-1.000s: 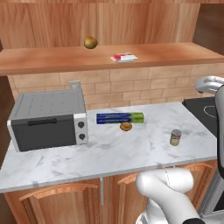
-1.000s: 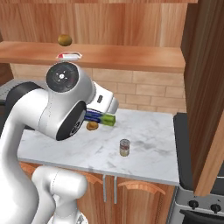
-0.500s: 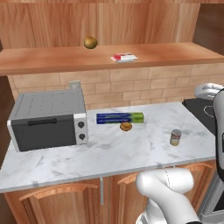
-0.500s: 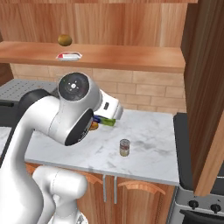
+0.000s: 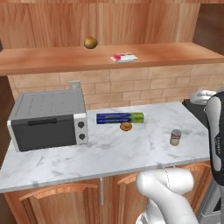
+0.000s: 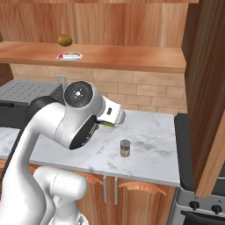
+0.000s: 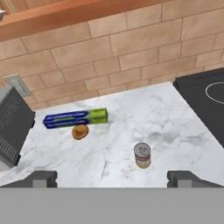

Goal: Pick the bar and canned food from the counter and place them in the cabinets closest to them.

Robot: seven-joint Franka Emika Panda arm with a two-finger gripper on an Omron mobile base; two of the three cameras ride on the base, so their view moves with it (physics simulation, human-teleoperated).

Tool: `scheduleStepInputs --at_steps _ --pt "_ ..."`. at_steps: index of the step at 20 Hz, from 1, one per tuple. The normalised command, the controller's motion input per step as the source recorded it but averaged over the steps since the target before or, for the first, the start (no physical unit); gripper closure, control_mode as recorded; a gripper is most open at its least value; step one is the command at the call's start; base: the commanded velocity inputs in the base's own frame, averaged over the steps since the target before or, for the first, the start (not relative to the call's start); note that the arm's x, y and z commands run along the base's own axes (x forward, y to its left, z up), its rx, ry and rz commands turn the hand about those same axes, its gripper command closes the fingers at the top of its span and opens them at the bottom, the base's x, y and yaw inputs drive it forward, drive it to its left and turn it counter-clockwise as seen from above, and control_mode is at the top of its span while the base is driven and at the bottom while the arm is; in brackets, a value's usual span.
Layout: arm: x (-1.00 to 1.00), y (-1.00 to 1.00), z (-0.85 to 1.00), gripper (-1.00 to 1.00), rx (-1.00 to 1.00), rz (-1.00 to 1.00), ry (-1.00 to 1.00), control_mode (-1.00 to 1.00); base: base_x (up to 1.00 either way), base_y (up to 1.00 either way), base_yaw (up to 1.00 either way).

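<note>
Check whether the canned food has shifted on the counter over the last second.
No. The canned food stands at the same spot on the counter, right of the blue-and-green box, as before.

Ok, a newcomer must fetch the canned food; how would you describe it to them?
Start at the marble counter, right of the toaster oven. Toward the stovetop side stands the canned food, alone in front of the long blue-and-green box and round pastry. It is the only upright cylinder, pale-topped.

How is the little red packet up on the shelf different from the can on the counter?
The bar is flat and rectangular; the canned food is a round cylinder. The bar lies flat, while the canned food stands upright. The bar is red and white; the canned food has a reddish label and pale top. The bar rests on the wooden shelf, the canned food on the marble counter. Both are small.
</note>
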Motion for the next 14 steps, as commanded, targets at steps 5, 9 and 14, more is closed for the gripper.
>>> scheduleStepInputs --at_steps 5,9,14 --pt "0.21 0.0 -0.2 -1.0 -0.06 0.0 0.05 -1.0 0.0 0.0 0.0" --pt "0.19 -0.01 -0.25 -1.0 -0.05 0.0 0.06 -1.0 0.0 0.0 0.0" --pt "0.19 -0.03 -0.26 -1.0 -0.02 0.0 0.07 -1.0 0.0 0.0 0.0"
